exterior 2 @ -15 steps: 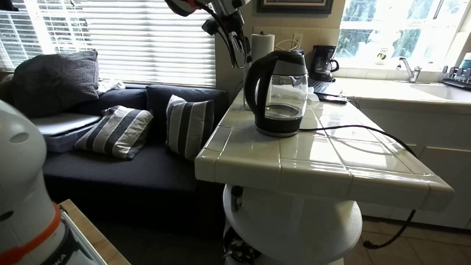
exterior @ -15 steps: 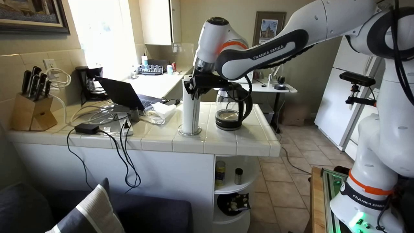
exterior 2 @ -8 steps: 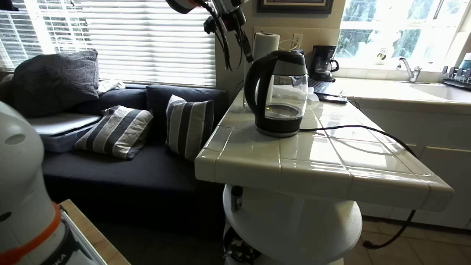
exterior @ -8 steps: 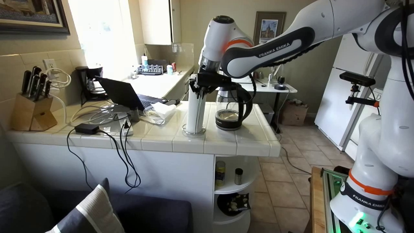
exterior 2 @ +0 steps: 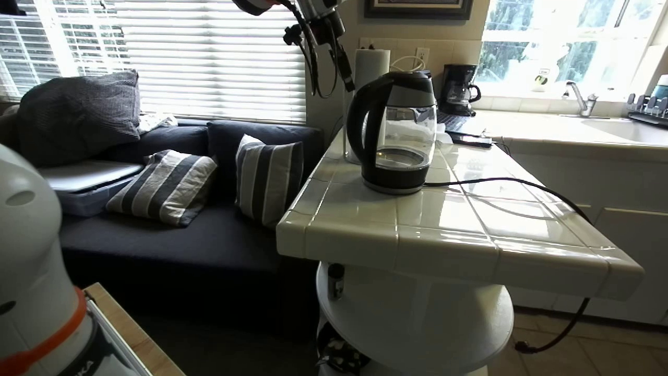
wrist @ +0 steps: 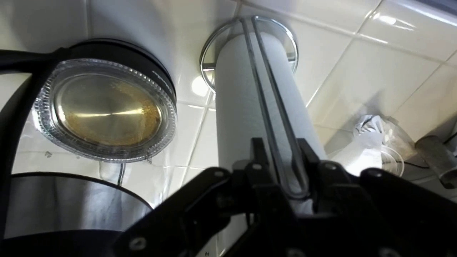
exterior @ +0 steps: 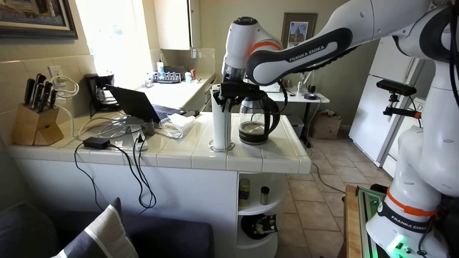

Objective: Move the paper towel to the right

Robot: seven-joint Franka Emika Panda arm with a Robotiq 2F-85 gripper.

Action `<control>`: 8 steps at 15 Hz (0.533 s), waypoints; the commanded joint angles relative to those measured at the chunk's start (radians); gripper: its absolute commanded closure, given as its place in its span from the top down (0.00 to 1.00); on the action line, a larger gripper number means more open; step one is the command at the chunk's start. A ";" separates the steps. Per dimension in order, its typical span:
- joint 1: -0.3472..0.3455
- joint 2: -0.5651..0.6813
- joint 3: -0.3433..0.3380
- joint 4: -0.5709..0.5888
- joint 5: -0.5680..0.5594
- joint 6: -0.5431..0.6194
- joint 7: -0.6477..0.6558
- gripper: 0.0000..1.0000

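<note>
1 paper towel [exterior: 218, 123], upright in wire holder [wrist: 263, 98] | claw [wrist: 280, 143] part-closed, letting go of holder | glass kettle [exterior: 252, 125] beside: brownish base inside

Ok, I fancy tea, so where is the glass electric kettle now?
In an exterior view, the glass electric kettle stands on the tiled counter, just right of the paper towel roll; in the wrist view, left of that roll.

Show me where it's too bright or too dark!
In an exterior view, the window is washed out white; in an exterior view, the countertop glares and the sofa front sinks into shadow; in the wrist view, a bright spot gleams beside the paper towel, the pincer nearly black.
</note>
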 commanded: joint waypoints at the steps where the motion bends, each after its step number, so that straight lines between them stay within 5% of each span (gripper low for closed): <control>1: -0.016 -0.001 0.023 0.001 -0.007 -0.043 -0.003 0.59; 6: -0.021 -0.004 0.039 0.010 0.070 -0.059 -0.068 0.96; 8: -0.021 -0.007 0.045 0.011 0.109 -0.057 -0.107 1.00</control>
